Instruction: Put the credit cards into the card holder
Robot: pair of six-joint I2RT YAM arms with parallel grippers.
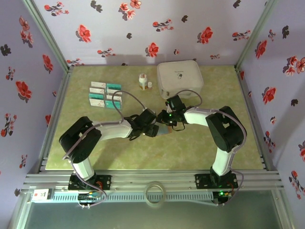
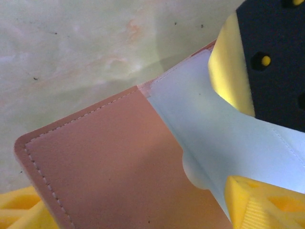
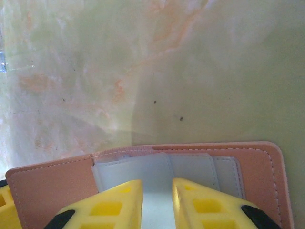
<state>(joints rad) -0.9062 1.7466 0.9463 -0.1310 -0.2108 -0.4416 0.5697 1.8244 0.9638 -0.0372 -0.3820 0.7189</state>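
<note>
The reddish-brown card holder lies open at mid-table, under both grippers. In the left wrist view its leather flap runs between my left gripper's wide-apart yellow fingers, beside the white inner pockets. My right gripper's finger rests on that white lining. In the right wrist view my right gripper has its fingertips a narrow gap apart over the white pockets of the holder; nothing is clamped. The credit cards, white and teal, lie in rows at the back left.
A large white zip case stands at the back centre-right. A small white bottle is just left of it. Metal rails border the green mat. Flowered walls close in three sides.
</note>
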